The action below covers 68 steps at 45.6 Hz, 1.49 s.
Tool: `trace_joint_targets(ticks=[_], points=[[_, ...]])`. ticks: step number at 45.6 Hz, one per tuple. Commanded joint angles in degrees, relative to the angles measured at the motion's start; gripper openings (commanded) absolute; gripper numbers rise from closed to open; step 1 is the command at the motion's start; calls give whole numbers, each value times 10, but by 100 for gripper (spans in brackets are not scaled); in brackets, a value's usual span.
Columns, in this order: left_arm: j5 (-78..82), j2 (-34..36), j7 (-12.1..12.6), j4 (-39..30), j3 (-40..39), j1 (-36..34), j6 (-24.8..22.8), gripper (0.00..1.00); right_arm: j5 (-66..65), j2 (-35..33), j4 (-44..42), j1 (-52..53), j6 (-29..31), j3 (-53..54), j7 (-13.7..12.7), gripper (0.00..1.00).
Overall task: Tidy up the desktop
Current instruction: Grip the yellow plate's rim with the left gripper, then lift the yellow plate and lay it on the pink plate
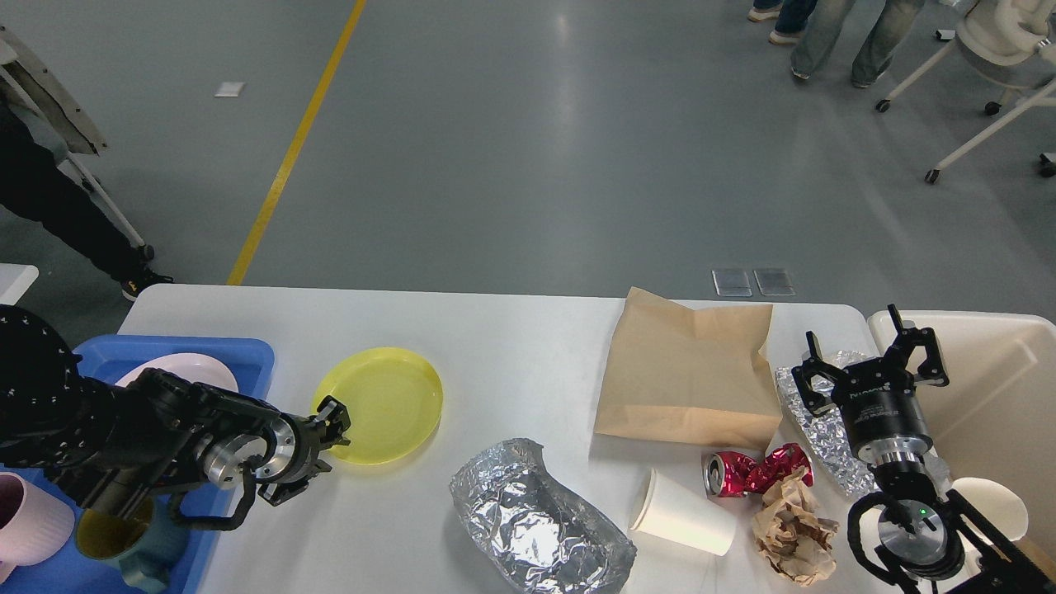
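Grey floor lying beyond white desk (511,346). Left gripper (334,427) reaching at near rim of yellow plate (381,404), fingers straddling edge; whether clenching yet, cannot tell. Plate sitting just beside blue tray (239,355) holding dishes, likely its destination. Right gripper (873,365) hovering spread over foil sheet (813,421), near cream bin (990,388). Paper bag (689,371), crushed can (755,470), paper cup (681,513) waiting.

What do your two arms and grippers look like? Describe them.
Both arms are black. The left gripper has short black fingers on a silver wrist ring, with a black cable looping beneath. The right gripper has black linkage fingers on a black cylinder with small white lettering, silver rings below and a small green light.
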Motion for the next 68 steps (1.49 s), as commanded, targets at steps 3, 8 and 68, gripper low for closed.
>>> trace_joint_targets(ticks=[3,8,68], points=[[1,-1,0,0,-1,0,0,33,0,0,0,0,0,0,-1,100],[1,-1,0,-1,-1,1,-2,24,0,0,0,0,0,0,-1,100],[2,70,21,-306,254,-520,-207,0,0,0,0,0,0,0,0,100]])
